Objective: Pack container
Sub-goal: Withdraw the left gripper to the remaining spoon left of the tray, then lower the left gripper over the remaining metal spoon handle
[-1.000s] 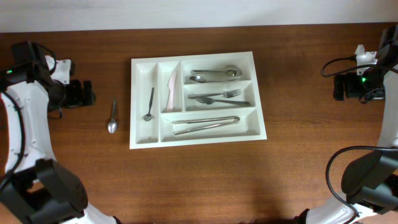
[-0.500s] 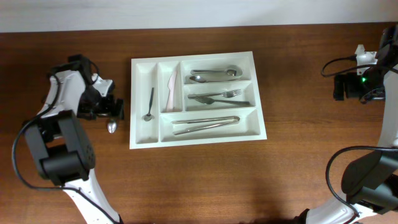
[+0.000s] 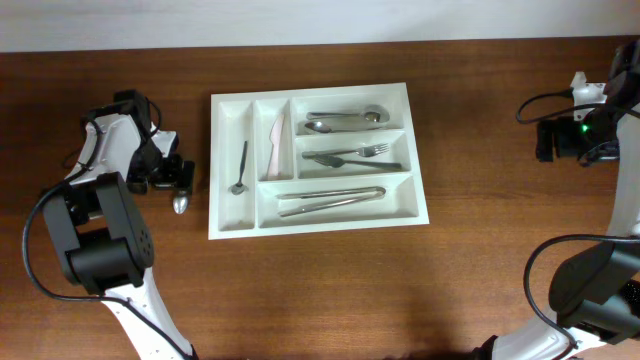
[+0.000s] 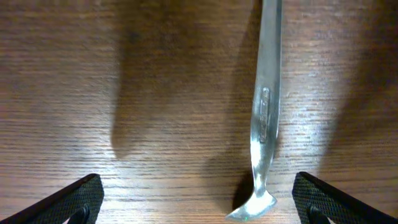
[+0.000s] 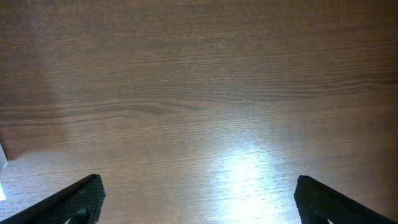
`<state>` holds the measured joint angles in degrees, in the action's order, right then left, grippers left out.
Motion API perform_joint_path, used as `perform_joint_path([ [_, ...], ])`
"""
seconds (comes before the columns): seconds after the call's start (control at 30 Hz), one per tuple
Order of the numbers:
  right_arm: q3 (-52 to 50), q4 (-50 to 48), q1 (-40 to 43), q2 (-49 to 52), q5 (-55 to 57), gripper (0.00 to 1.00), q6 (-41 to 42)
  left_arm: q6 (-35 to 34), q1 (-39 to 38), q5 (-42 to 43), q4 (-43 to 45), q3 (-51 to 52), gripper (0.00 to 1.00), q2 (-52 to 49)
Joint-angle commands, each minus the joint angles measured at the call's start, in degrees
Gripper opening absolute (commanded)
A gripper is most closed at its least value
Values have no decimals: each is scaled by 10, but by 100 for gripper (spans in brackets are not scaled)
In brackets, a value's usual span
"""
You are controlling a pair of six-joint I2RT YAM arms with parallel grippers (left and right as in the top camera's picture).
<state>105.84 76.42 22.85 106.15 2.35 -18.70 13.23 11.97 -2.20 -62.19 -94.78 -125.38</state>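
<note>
Spoon (image 3: 180,204) handle under left hand (image 3: 176,176)

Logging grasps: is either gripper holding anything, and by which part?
Nothing is held. The left gripper hangs open over the spoon lying on the table; the right gripper is open too.

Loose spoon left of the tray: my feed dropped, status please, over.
Left gripper open, down around the spoon handle, no grip. Right gripper open above the table, far right. Container holds cutlery; spoon lies outside it. Nothing blocking.

Dark wood table (image 3: 320,290), perhaps pale wall (image 3: 300,20) behind
</note>
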Motion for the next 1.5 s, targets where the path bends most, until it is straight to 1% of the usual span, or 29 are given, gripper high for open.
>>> perform_joint_path([
  [0.0, -2, 0, 0, 1, 5, 98, -4, -8, 2, -6, 10, 3, 99, -1],
  [0.27, -2, 0, 0, 1, 5, 99, -4, -7, 2, -6, 27, 3, 99, -2],
  [0.4, -2, 0, 0, 1, 5, 99, -4, 18, -1, -2, 29, 3, 99, -2],
  [0.77, -2, 0, 0, 1, 5, 99, -4, 18, -22, -7, 32, 3, 99, -3],
  [1.03, -2, 0, 0, 1, 5, 99, -4, 0, -22, -6, 33, 3, 99, -3],
  [1.47, -2, 0, 0, 1, 5, 99, -4, 1, -21, -6, 33, 3, 99, -3],
])
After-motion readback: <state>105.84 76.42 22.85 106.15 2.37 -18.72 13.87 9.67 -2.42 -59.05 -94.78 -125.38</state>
